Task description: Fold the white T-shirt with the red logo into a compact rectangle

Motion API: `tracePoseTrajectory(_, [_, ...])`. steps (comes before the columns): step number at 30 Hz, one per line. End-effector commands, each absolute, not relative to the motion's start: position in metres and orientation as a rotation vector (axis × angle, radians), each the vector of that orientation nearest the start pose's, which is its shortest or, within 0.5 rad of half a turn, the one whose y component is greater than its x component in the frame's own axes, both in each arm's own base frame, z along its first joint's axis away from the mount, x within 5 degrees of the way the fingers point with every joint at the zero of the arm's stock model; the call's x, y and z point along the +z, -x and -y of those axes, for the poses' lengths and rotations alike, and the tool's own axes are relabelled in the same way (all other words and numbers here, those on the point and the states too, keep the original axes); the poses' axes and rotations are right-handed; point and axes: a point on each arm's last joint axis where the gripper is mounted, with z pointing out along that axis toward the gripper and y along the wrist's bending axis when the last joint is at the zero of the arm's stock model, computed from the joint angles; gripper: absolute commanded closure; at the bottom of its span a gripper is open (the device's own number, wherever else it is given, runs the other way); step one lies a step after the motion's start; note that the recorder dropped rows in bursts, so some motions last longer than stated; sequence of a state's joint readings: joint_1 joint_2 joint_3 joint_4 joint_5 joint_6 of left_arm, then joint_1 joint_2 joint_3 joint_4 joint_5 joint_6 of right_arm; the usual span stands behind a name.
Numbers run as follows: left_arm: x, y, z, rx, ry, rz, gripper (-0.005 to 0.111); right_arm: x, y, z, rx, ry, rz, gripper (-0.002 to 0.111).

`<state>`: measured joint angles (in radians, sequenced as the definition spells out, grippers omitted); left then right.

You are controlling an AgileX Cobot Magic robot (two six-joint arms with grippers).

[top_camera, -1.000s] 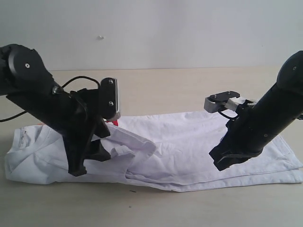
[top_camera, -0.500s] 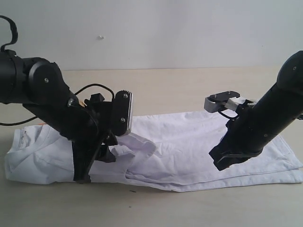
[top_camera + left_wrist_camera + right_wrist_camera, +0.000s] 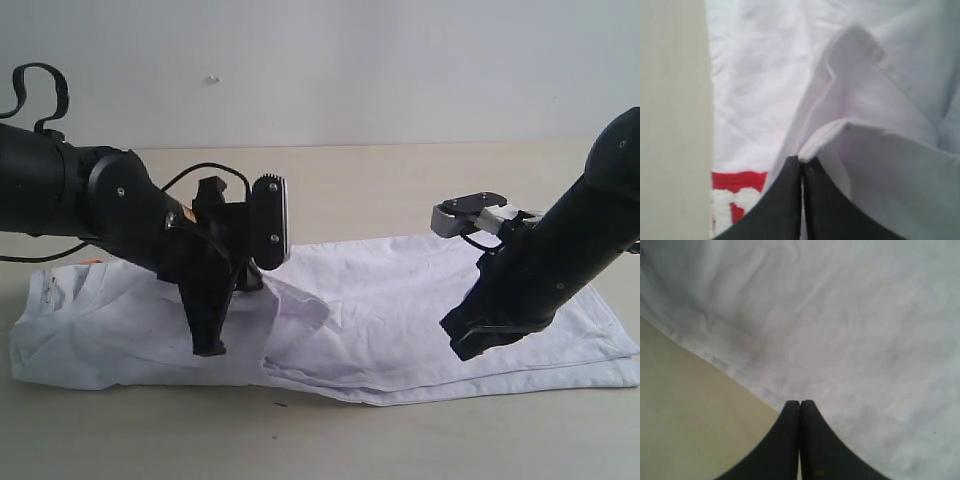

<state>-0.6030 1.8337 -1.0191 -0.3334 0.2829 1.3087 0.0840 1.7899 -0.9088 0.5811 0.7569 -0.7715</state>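
The white T-shirt [image 3: 400, 300] lies flat and wrinkled across the pale wooden table [image 3: 400, 190], stretched sideways over most of the exterior view. Its neck end is at the left of that view and its layered edges are stacked along the near right side. A loose flap of cloth stands up in a soft ridge near the shirt's middle. The red logo [image 3: 737, 192] shows best in the left wrist view, as a patch of thick red outline around fuzzy white lettering, lying flat on the shirt close to the table edge seen there. A small part of the red logo peeks out at the shirt's back left edge. The left gripper [image 3: 801, 162] points down onto the left half of the shirt with its black jaws pressed together. In its wrist view a folded hem of white cloth runs right up into the tips and tents away from them, so it looks pinched on that fold. The right gripper [image 3: 800, 405] hangs over the right half of the shirt, close to the cloth's edge where bare table begins. Its jaws are closed tight against each other, and whether any cloth is caught between them cannot be told. A black cable [image 3: 30, 85] loops above the left arm, and a plain light wall [image 3: 350, 60] stands behind the table.
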Motion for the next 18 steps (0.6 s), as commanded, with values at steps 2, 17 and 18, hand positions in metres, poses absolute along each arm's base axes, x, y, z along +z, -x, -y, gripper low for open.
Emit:
tracePoseTrajectory(2, [0.170,-0.308,0.218,0.151,-1.694,-1.655,0.107,0.148,-0.297,-0.059,0.557,0.613,-2.852,0.108])
tracePoseTrajectory(17, [0.185,-0.310,0.218,0.184,-1.633,-1.603,0.047,0.148,-0.296,-0.060,0.565,0.596,-2.864,0.108])
tracePoseTrajectory(18, [0.182,-0.307,0.209,0.155,-1.742,-1.623,0.047,0.148,-0.296,-0.060,0.565,0.596,-2.864,0.108])
